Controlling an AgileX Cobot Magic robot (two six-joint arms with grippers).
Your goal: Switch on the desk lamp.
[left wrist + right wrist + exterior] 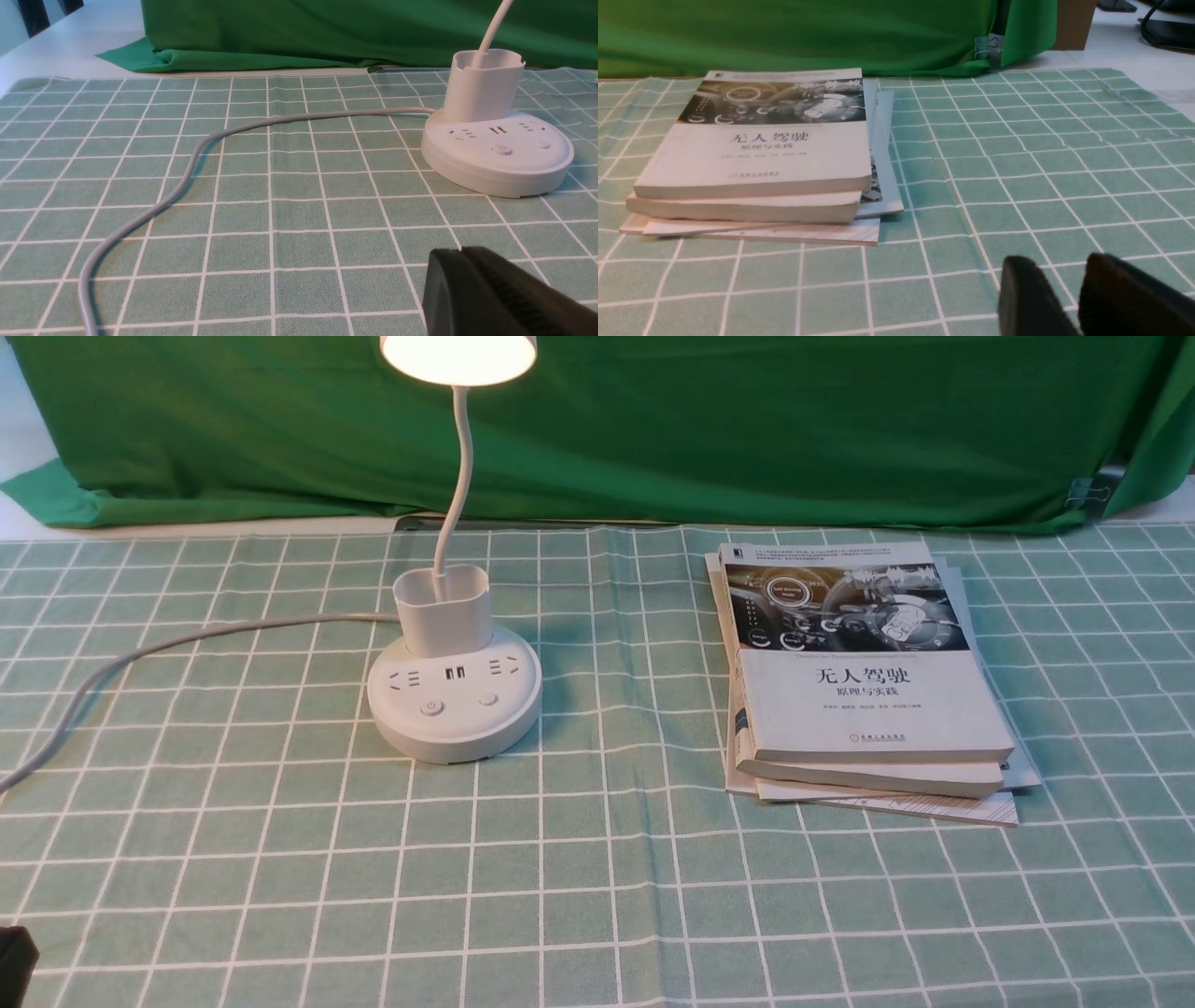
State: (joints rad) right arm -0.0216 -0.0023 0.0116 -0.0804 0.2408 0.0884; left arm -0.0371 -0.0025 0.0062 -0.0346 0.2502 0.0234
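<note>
the lamp (455, 714) is lit, the task seemingly completed; left fingers (444, 294) are clenched together, right fingers (1029, 298) are parted, nothing gripped

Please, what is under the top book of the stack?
Under the top book is a second thick book, and beneath that, thinner books or papers stick out. Their covers are mostly hidden, so I cannot tell their titles.
</note>
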